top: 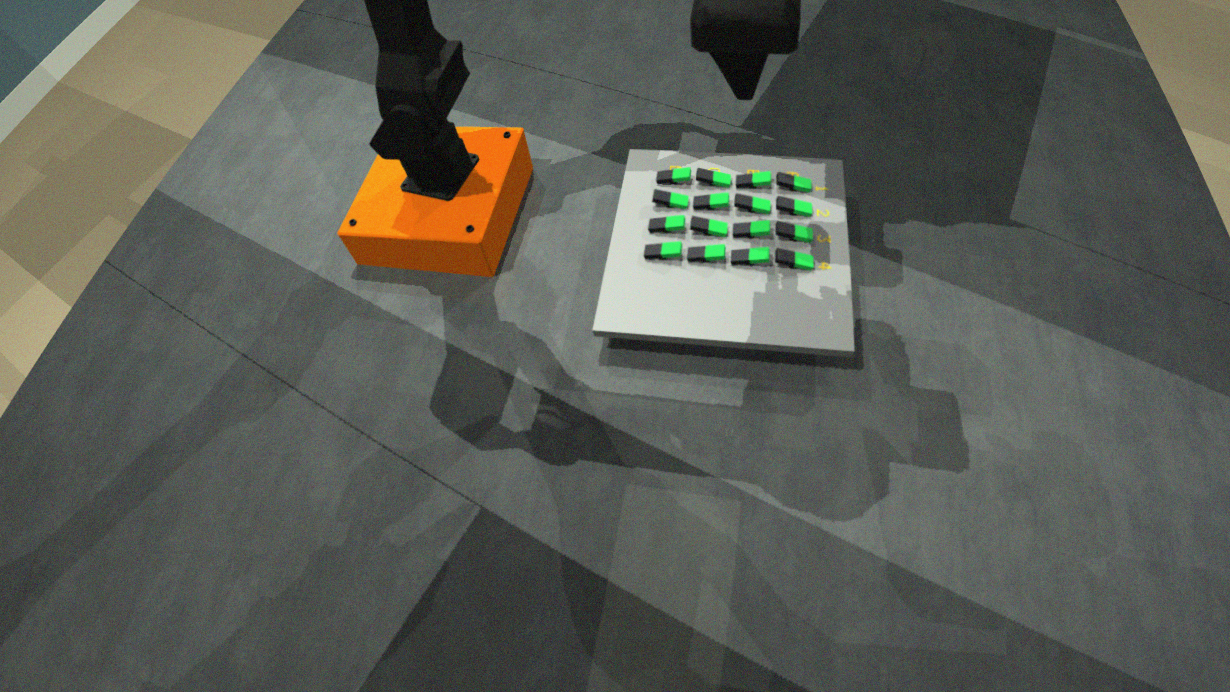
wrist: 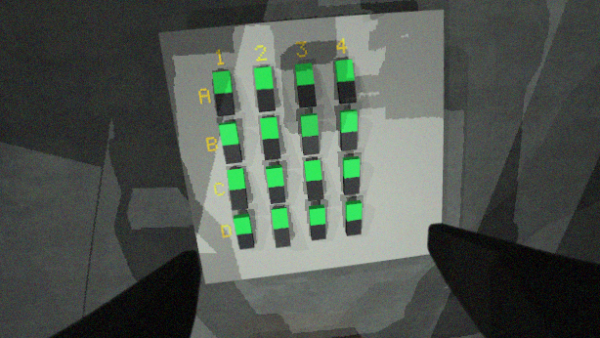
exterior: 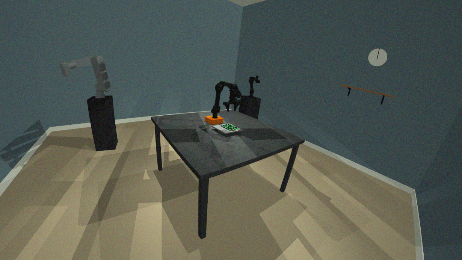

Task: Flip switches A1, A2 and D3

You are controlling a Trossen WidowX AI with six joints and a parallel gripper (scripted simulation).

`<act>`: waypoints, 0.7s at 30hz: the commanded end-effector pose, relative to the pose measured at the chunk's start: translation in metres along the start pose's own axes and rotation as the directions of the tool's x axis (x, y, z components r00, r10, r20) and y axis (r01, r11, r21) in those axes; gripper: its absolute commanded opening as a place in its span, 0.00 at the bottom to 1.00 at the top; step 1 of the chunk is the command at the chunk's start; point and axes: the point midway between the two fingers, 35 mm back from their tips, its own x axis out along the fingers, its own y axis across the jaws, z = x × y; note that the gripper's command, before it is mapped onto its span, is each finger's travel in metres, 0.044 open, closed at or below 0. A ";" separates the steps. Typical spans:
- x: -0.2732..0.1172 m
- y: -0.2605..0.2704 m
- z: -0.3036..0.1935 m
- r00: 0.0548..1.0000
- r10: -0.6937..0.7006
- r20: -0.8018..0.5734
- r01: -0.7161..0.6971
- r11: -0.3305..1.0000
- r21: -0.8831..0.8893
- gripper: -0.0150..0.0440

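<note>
Gripper [wrist: 313, 288] spread wide, grasping nothing, suspended well above panel [wrist: 401, 147]. Switch grid directly beneath and ahead of fingertips: D3 [wrist: 318, 222] nearest, A1 [wrist: 224, 93] and A2 [wrist: 265, 89] farthest. No contact observed.

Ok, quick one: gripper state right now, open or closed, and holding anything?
Gripper: open, fingers spread wide, holding nothing, above the switch panel without touching it.
</note>
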 end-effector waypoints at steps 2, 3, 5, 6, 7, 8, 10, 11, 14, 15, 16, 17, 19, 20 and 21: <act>0.012 0.005 0.008 1.000 -0.002 -0.003 0.002 1.000 -0.004 0.84; 0.028 0.012 0.016 1.000 -0.005 -0.007 0.005 1.000 -0.009 0.80; 0.071 0.033 0.034 1.000 -0.013 -0.017 0.013 1.000 -0.022 0.71; 0.083 0.038 0.038 1.000 -0.016 -0.020 0.015 1.000 -0.026 0.67; 0.095 0.044 0.041 1.000 -0.018 -0.023 0.018 0.999 -0.029 0.62; 0.100 0.047 0.042 1.000 -0.019 -0.024 0.019 0.999 -0.031 0.58; 0.101 0.048 0.042 1.000 -0.020 -0.024 0.019 0.999 -0.031 0.49; 0.101 0.048 0.042 1.000 -0.020 -0.024 0.019 0.999 -0.031 0.44; 0.101 0.048 0.042 1.000 -0.020 -0.024 0.019 0.999 -0.031 0.31; 0.101 0.048 0.042 1.000 -0.020 -0.024 0.019 0.999 -0.031 0.26; 0.103 0.048 0.042 1.000 -0.020 -0.023 0.019 0.999 -0.031 0.25; 0.109 0.047 0.042 1.000 -0.019 -0.018 0.019 0.999 -0.031 0.25; 0.129 0.047 0.041 1.000 -0.019 -0.004 0.019 0.999 -0.031 0.25; 0.134 0.047 0.041 1.000 -0.019 0.000 0.019 0.999 -0.031 0.25; 0.136 0.047 0.040 1.000 -0.019 0.002 0.019 0.999 -0.031 0.25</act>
